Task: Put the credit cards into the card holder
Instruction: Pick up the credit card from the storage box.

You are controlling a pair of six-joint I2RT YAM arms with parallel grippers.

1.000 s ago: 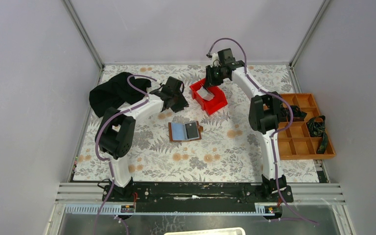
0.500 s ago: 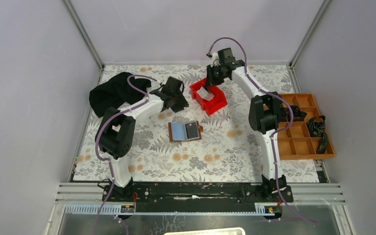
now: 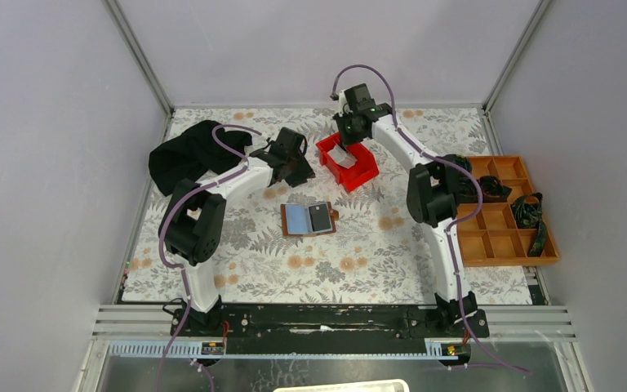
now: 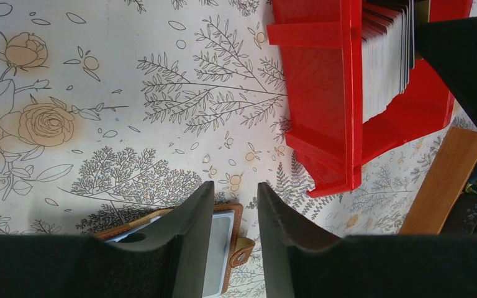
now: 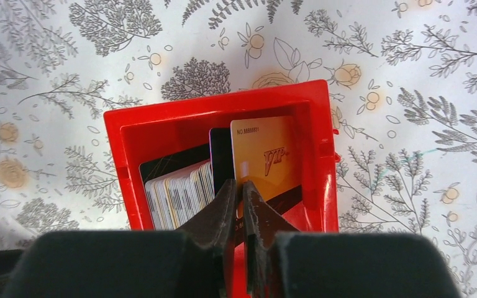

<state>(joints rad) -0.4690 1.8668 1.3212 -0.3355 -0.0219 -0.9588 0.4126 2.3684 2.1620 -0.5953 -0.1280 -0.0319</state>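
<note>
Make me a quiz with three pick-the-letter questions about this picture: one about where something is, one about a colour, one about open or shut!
1. Where does the stack of cards stand? A on a chair; B in the red bin; C in a blue bowl.
2. What colour is the VIP card? A green; B pink; C gold.
3. How is the brown wallet? A lying open; B folded shut; C torn in two.
Answers: 1 B, the cards stand on edge inside the red walls. 2 C, its face is gold. 3 A, both halves lie spread flat with cards showing.
</note>
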